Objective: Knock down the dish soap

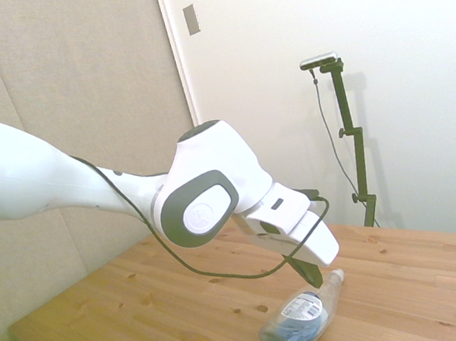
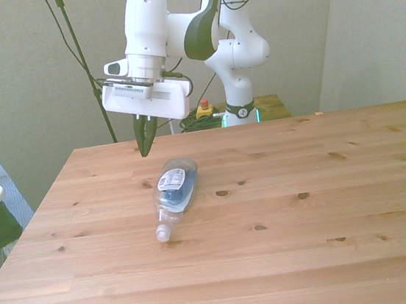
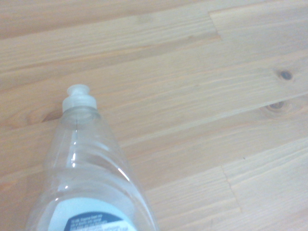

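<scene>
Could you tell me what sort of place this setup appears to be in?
Probably a robotics lab or test room: a wooden table bearing only a toppled dish soap, plain walls, and cables behind the table.

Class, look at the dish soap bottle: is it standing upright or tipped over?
Tipped over. The dish soap lies flat on its side on the table, its cap resting at table level.

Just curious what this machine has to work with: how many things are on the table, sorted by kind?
Dish soap bottles: 1, the dish soap, lying on its side on the table.
End effector above it: 1.
Total on the table: 1.
</scene>
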Robot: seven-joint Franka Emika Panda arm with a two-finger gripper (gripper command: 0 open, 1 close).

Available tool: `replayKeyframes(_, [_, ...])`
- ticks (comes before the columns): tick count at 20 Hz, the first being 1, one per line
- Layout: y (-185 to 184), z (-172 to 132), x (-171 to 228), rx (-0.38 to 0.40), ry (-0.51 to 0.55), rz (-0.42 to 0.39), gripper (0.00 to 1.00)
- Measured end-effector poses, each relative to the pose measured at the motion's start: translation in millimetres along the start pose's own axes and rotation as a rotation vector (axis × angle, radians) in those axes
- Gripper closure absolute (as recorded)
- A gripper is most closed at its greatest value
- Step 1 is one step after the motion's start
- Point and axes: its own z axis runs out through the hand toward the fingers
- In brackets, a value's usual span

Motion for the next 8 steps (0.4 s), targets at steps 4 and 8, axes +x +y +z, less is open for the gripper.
replayKeyframes(4, [-9, 15, 8, 0.014, 0.027, 0.032, 1.00])
replayKeyframes(8, [-15, 29, 8, 0.009, 0.020, 0.054, 1.00])
